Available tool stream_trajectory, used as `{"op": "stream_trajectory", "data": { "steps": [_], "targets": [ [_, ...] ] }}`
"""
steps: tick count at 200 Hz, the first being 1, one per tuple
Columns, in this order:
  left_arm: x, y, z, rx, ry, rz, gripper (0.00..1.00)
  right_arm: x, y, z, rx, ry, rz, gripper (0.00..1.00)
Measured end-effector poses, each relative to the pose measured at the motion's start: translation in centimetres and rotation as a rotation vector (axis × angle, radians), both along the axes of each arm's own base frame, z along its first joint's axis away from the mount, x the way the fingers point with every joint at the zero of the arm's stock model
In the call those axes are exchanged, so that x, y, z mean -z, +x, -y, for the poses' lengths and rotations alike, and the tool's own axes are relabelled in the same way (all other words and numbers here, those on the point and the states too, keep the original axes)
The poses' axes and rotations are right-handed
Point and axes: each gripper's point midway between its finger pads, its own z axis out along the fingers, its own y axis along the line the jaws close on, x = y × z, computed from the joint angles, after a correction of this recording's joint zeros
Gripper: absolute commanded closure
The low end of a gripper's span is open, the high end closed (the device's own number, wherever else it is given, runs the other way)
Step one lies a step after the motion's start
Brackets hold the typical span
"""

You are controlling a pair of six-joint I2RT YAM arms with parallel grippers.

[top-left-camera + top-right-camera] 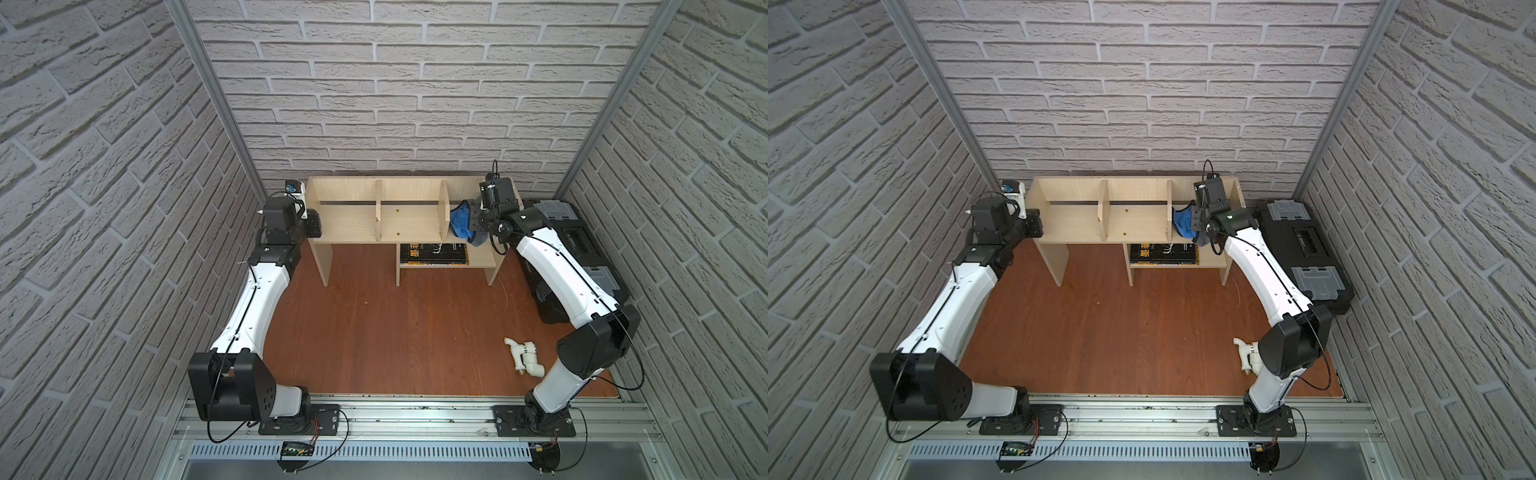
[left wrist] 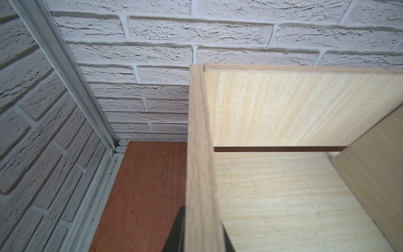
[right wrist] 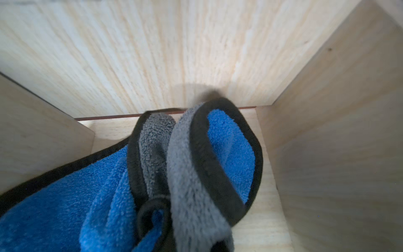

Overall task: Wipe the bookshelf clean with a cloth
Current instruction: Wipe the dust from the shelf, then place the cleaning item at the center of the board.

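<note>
Cloth [image 3: 196, 174] is pinched in the right gripper [image 1: 473, 222], whose jaws are pressed together and mostly buried in the fabric, so the fingertips cannot be seen. In the right wrist view, grey and bright blue folds edged with a black hem bunch up in front of the camera, with a loop of hem raised toward the back panel. In both top views the cloth [image 1: 459, 222] [image 1: 1181, 220] sits in the right-hand upper compartment of the bookshelf [image 1: 353, 224] [image 1: 1075, 220], against the right divider, blue face toward that divider, and a grey portion hangs over the front edge of the shelf board. The left gripper [image 1: 313, 224] [image 2: 202, 240] is at the opposite end of the unit; the left wrist view shows one dark finger [image 2: 178, 229] on each side of the left end panel, so its jaws are closed on that panel's front edge. The left and middle compartments hold nothing. A dark book [image 1: 434, 253] [image 1: 1163, 253] lies flat on the small lower shelf. The bookshelf stands at the back of the red-brown table [image 1: 374, 324], close to the brick-patterned wall. A black toolbox [image 1: 573, 245] [image 1: 1304, 245] with grey latches lies just beside its right end. A white pipe fitting [image 1: 524, 356] [image 1: 1244, 353] lies on the table near the right arm's base, well apart from the shelf unit.
</note>
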Motion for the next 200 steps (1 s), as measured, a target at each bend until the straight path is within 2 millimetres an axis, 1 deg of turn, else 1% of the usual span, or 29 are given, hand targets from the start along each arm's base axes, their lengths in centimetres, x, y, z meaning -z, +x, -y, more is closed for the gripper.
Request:
{"op": "stream_trajectory", "data": {
  "steps": [22,45,64,83,103,124,131,142,149,156,162,167,171,175,178,189,190,191,192,193,194,195,200],
  "targets": [
    [0.0,0.0,0.0,0.0,0.0,0.0,1.0,0.5,0.7,-1.5,-0.037,0.021,0.001,0.97],
    [0.0,0.0,0.0,0.0,0.0,0.001,1.0,0.7,0.8,-2.5,-0.06,0.03,0.015,0.97],
    [0.0,0.0,-0.1,0.001,-0.001,0.001,1.0,0.9,0.3,-2.6,-0.064,0.032,0.024,0.97],
    [0.0,0.0,0.0,0.002,-0.001,0.001,1.0,0.7,-1.0,-2.2,-0.066,0.03,0.03,0.98],
    [0.0,0.1,0.0,0.003,-0.002,0.001,1.0,0.4,-3.6,-2.1,-0.078,0.016,0.033,0.97],
    [0.0,0.1,-0.1,0.003,-0.002,0.001,1.0,-0.6,-7.4,-2.8,-0.124,-0.025,0.052,0.97],
    [0.0,0.1,-0.1,0.003,-0.002,0.001,1.0,-1.0,-8.8,-3.5,-0.151,-0.036,0.064,0.97],
    [0.0,0.1,-0.1,0.002,-0.002,0.001,1.0,-1.4,-11.4,-5.1,-0.215,-0.047,0.086,0.97],
    [0.0,0.1,-0.1,0.002,-0.003,0.001,1.0,-1.4,-12.9,-6.2,-0.259,-0.047,0.093,0.97],
    [0.0,0.1,-0.1,0.001,-0.003,0.001,1.0,-0.9,-14.6,-7.3,-0.306,-0.045,0.095,0.97],
    [0.0,0.1,-0.1,0.0,-0.004,0.001,0.9,-0.3,-15.9,-8.2,-0.343,-0.04,0.09,0.98],
    [0.0,0.1,-0.1,0.0,-0.004,0.001,0.8,0.6,-17.0,-9.0,-0.377,-0.035,0.081,0.97],
    [0.0,0.1,-0.1,-0.002,-0.004,0.001,0.69,1.2,-17.7,-9.4,-0.394,-0.029,0.077,0.97],
    [0.0,0.0,-0.1,-0.005,-0.016,0.0,0.61,2.3,-18.4,-9.8,-0.412,-0.023,0.063,0.97],
    [0.1,0.0,0.0,-0.003,-0.02,-0.001,0.57,2.9,-18.7,-10.1,-0.42,-0.017,0.058,0.97],
    [0.5,-0.1,-0.1,-0.014,-0.043,-0.019,0.44,6.3,-20.0,-10.8,-0.44,0.015,0.015,0.97],
    [0.5,-0.1,-0.1,-0.015,-0.046,-0.02,0.39,6.6,-20.1,-10.9,-0.442,0.016,0.012,0.97],
    [0.6,-0.2,-0.1,-0.015,-0.047,-0.022,0.3,7.1,-20.2,-10.9,-0.443,0.018,0.004,0.97],
    [0.6,-0.2,-0.1,-0.019,-0.051,-0.025,0.17,7.4,-20.3,-10.9,-0.443,0.02,0.0,0.97],
    [0.7,-0.2,-0.1,-0.02,-0.051,-0.026,0.09,7.7,-20.3,-11.0,-0.442,0.022,-0.005,0.97],
    [0.7,-0.2,-0.1,-0.021,-0.05,-0.029,0.05,8.2,-20.4,-11.0,-0.441,0.025,-0.013,0.97],
    [0.8,-0.2,-0.1,-0.02,-0.047,-0.032,0.03,8.5,-20.5,-11.0,-0.442,0.027,-0.017,0.97],
    [1.0,-0.3,-0.1,-0.029,-0.057,-0.042,0.02,10.2,-20.7,-11.1,-0.438,0.039,-0.042,0.97]
  ]
}}
